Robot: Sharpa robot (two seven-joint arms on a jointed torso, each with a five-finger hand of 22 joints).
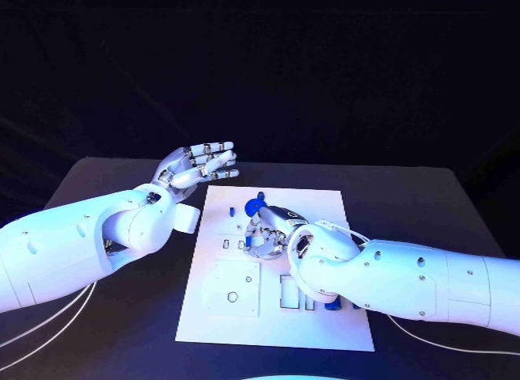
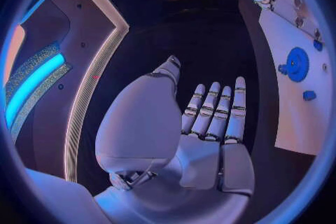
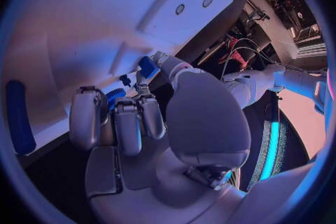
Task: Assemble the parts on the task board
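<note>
Pinching a small blue part (image 3: 147, 66) in my right hand (image 1: 269, 236) over the board (image 1: 328, 206) centre; gear (image 1: 255, 206) at 12 o'clock. Left hand (image 1: 200, 165) wide, empty, at 10 o'clock. Risk: I judge fingertip grip thin; part may slip or seat crooked.
</note>
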